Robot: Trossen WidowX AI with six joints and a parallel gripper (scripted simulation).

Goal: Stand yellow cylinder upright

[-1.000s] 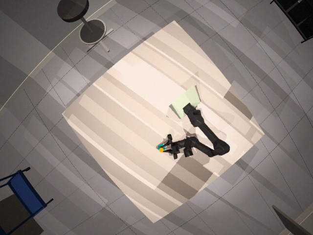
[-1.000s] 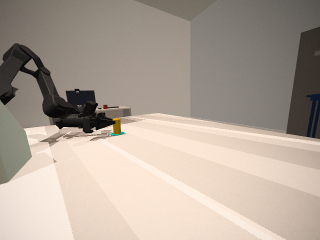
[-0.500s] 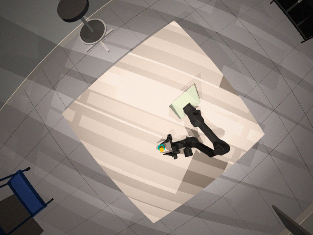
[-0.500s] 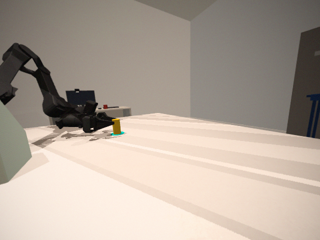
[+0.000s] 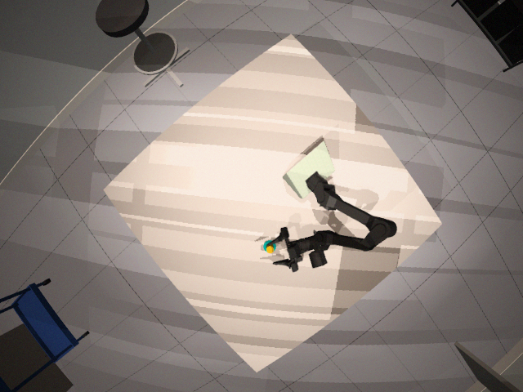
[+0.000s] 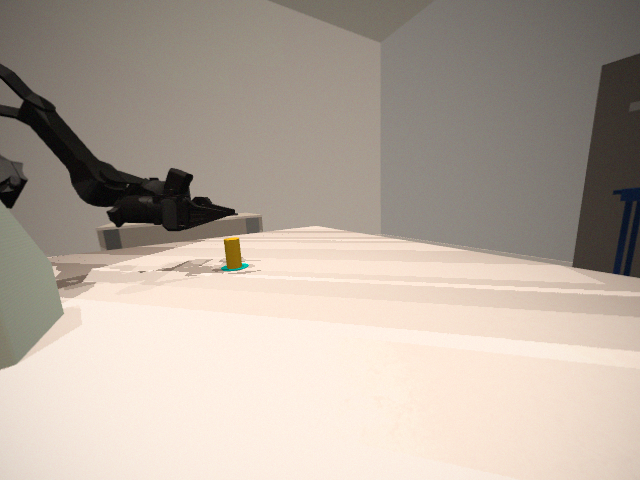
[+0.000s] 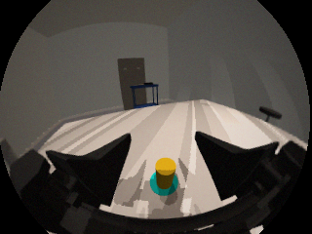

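Pale green and slanted, the block (image 5: 315, 162) (image 6: 28, 289) stands left of the cyan circle (image 5: 265, 242) (image 6: 245, 266) (image 7: 153, 183) in the exterior view, nearer the camera and well apart from it. It seems to have no part in the job.

Next rightward, still left of the circle and higher up, comes the black arm (image 5: 352, 211) (image 6: 59, 142), reaching toward the circle from its base side. I take the low, nearly level reach to be deliberate: it lets the fingers flank an upright piece and back away without crossing over it. At the arm's end the pincer (image 5: 270, 255) (image 6: 235, 210) (image 7: 163, 136) has its fingers spread wide with nothing between them, presumably to clear both sides of the piece.

At the circle itself the yellow cylinder (image 5: 270, 249) (image 6: 232, 253) (image 7: 165, 173) stands upright on the counter (image 5: 211, 168) (image 6: 361, 361) (image 7: 97, 132), its foot inside the cyan. Standing on its flat end should let it stay up unaided, as the task asks.

Relative to the pincer, the cylinder is lower and apart: the exterior view shows a gap beneath the fingertips, and the wrist view shows it below the space between them. Placement and release look done; what remains, I judge, is finishing the withdrawal without a finger clipping its top.
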